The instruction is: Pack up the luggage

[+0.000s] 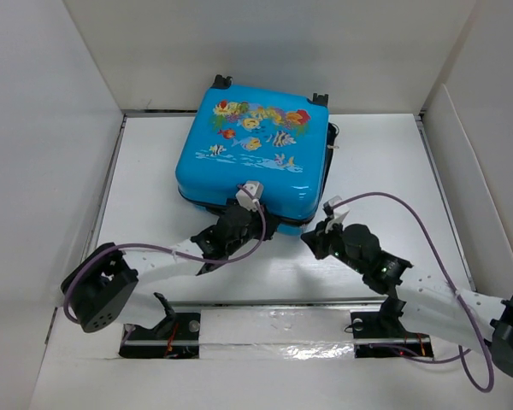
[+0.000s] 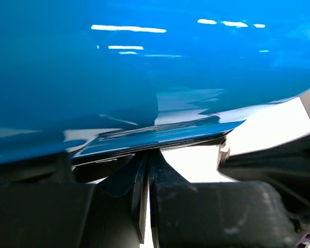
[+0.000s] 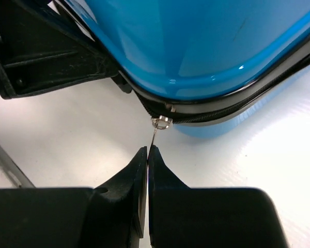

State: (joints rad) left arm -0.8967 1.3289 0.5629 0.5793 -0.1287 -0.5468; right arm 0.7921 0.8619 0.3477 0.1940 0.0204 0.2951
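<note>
**Blue luggage lies flat, zipper tab pinched**

From above, you see the shiny, hard blue luggage (image 1: 248, 154) with round corners and fish pictures, lying flat on the white surface (image 1: 145, 188).

On your left wrist view, the left gripper (image 2: 149, 163) is pressed together, with its tips right at the luggage's lower rim.

On your right wrist view, the right gripper (image 3: 147, 155) pinches the thin silver zipper tab (image 3: 154, 137) at a corner.

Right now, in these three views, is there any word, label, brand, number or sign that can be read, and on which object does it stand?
None can be read.
The luggage carries only a picture print of fish and coral, with no letters or numbers.
Its zipper pull shows no mark that can be read.
</note>
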